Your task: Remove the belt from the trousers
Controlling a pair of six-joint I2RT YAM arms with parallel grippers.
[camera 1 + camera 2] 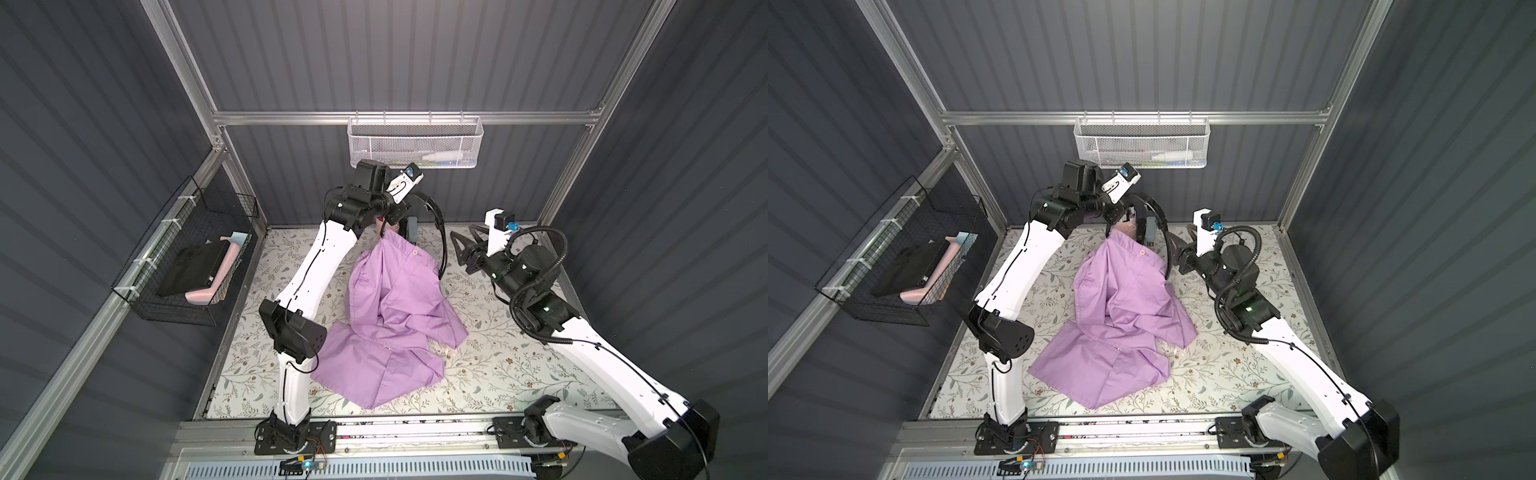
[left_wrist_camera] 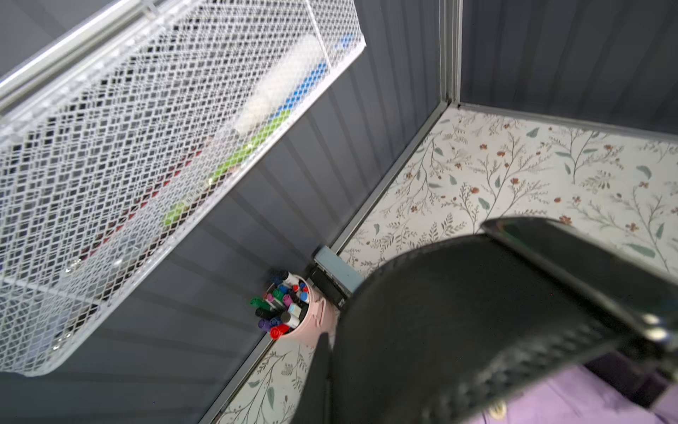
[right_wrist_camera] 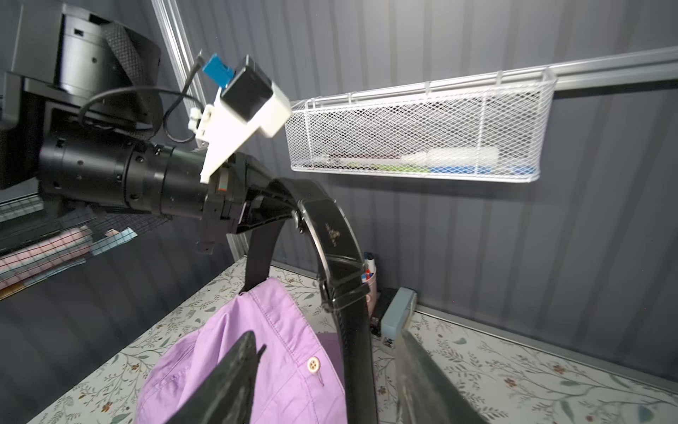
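**Left gripper [image 3: 290,212] clamped on the belt [image 3: 258,253]; right gripper [image 3: 327,330] open and empty**

Right wrist view. The left gripper has its jaws closed flat on the black strap, right at the end of the buckle [image 3: 330,235]. From the grip, one run of the belt drops straight into the raised waist of the trousers [image 3: 257,348]. The other run arches over, carrying the glossy buckle, and hangs down beside the button [image 3: 313,364]. The right gripper's fingers [image 3: 227,378] stand well apart and grip nothing. The trouser waist and the hanging strap show between them, touching neither.

Left wrist view. The belt [image 2: 477,312] fills the near field, with its buckle [image 2: 587,264] alongside. A strip of lilac trousers [image 2: 568,403] shows at the edge of the picture. A pink pen cup [image 2: 293,312] stands on the table [image 2: 513,176] against the back wall. The left gripper's jaws cannot be made out here.

Top views. In both top views the trousers [image 1: 395,307] lie crumpled at mid-table. The legs spread toward 6 and 7 o'clock, and the waist is lifted toward 12 o'clock under the left wrist. The belt [image 1: 439,222] curves from there down the garment's 3 o'clock edge. The right gripper [image 1: 459,251] sits at 2 o'clock of the garment, just beside that curve, jaws parted. A white mesh basket [image 1: 415,141] hangs at 12 o'clock and a black wire basket [image 1: 187,266] at 9 o'clock.
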